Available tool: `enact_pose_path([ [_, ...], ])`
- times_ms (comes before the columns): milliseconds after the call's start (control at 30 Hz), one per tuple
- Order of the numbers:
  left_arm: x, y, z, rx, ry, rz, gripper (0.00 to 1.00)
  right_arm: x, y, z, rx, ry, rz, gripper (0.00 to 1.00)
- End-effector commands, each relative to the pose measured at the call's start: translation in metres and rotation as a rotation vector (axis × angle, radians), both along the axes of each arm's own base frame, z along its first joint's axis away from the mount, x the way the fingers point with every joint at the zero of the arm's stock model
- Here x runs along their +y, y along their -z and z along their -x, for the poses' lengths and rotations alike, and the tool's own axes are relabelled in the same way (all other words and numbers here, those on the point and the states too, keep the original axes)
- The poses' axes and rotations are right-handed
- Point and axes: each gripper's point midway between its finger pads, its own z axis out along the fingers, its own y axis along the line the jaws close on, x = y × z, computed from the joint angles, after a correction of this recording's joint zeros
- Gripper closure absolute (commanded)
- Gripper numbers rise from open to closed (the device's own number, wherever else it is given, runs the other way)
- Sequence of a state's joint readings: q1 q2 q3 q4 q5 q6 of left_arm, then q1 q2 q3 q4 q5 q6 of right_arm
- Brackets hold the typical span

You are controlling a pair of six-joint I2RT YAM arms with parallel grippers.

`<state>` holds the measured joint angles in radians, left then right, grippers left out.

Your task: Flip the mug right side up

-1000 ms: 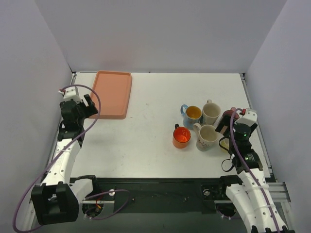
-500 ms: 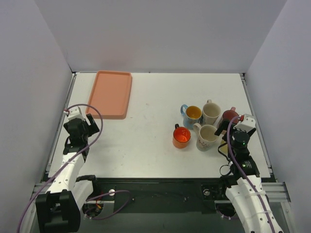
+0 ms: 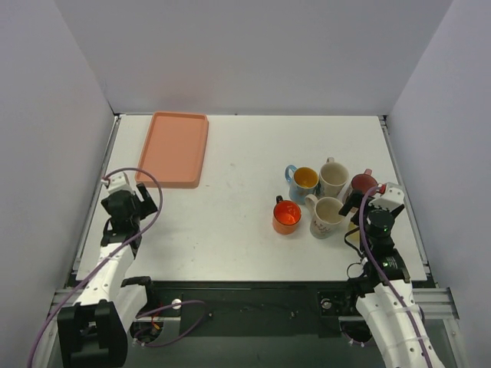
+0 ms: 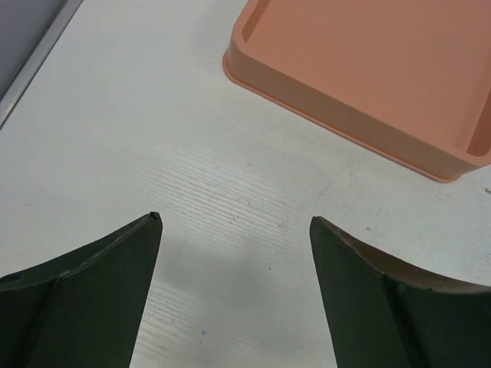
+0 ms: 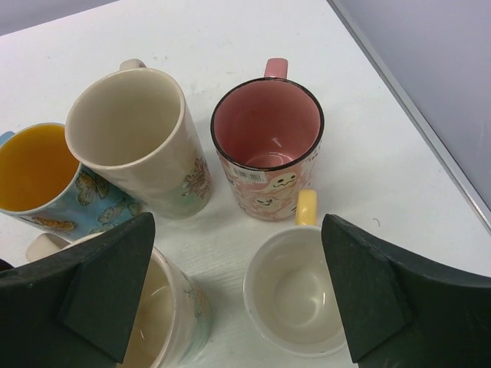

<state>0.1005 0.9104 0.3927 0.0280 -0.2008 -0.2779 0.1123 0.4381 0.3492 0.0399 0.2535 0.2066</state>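
Several mugs stand upright in a cluster at the right of the table. A pink ghost mug [image 5: 267, 146] [image 3: 362, 184], a tall cream floral mug [image 5: 134, 138] [image 3: 333, 178], a blue butterfly mug with yellow inside [image 5: 38, 176] [image 3: 303, 180], a cream mug [image 5: 165, 314] [image 3: 326, 215] and a red-orange mug [image 3: 286, 216] show. A white mug with a yellow handle [image 5: 295, 295] stands upright under my right gripper [image 5: 238, 245] [image 3: 360, 208], which is open and empty just above it. My left gripper [image 4: 234, 230] [image 3: 142, 201] is open and empty over bare table at the left.
An orange tray [image 3: 176, 147] lies at the back left; its near corner [image 4: 368, 84] is just ahead of my left gripper. The table's right edge [image 5: 406, 115] runs close beside the pink mug. White walls enclose the table.
My left arm has drawn back toward its base over the second. My right gripper barely moved and is still over the mug cluster. My left gripper pulled away from the tray.
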Motion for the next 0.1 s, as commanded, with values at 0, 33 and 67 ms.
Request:
enact_pose_path([
  [0, 0.0003, -0.0081, -0.0038, -0.051, 0.001, 0.006, 0.11, 0.0029, -0.0033, -0.0019, -0.023, -0.010, -0.014, 0.15],
  [33, 0.0007, -0.0079, -0.0034, -0.052, -0.003, 0.007, 0.11, 0.0037, -0.0040, -0.0021, -0.027, -0.011, -0.019, 0.15],
  [67, 0.0023, -0.0070, -0.0028, -0.051, -0.017, 0.011, 0.11, 0.0041, -0.0050, -0.0024, -0.032, -0.013, -0.021, 0.15],
])
